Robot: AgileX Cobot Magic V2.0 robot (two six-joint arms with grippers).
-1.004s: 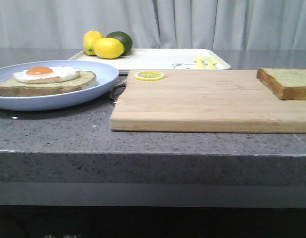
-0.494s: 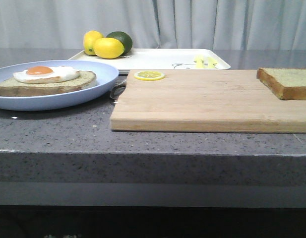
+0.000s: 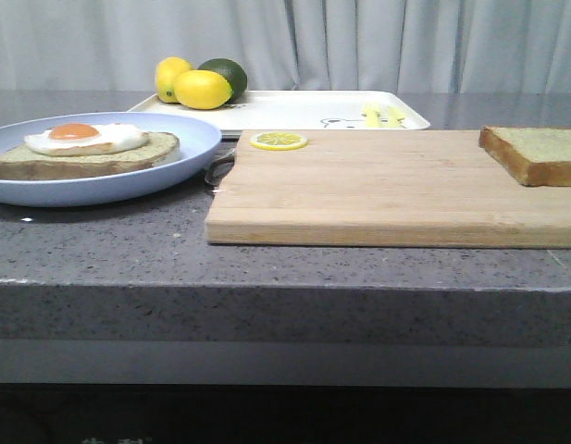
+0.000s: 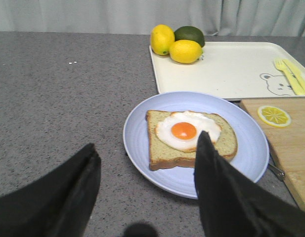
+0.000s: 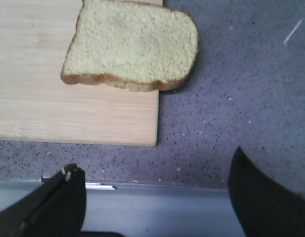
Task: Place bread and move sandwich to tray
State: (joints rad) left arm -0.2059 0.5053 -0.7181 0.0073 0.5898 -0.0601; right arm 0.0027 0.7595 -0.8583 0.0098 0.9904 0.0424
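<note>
The sandwich (image 3: pixel 86 153), brown-crusted bread with a fried egg, lies on the round pale blue plate (image 3: pixel 188 148) at the left; the pair also shows in the left wrist view, sandwich (image 4: pixel 189 138) on plate (image 4: pixel 142 148). The plain bread slice (image 3: pixel 535 153) lies on the wooden board's right end, overhanging its corner (image 5: pixel 132 47). The white tray (image 3: pixel 304 111) stands at the back, also in the left wrist view (image 4: pixel 226 69). My left gripper (image 4: pixel 147 145) is open, empty, above the plate's near edge. My right gripper (image 5: pixel 154 165) is open, empty, over the table's front edge, short of the bread. Neither gripper shows in the front view.
The wooden cutting board (image 3: pixel 387 185) fills the middle and right, with a lemon slice (image 3: pixel 279 141) at its far left corner. Two lemons (image 3: pixel 202 90) and a lime (image 3: pixel 226 74) sit on the tray's far left corner. Yellow cutlery (image 4: pixel 290 74) lies on the tray's right.
</note>
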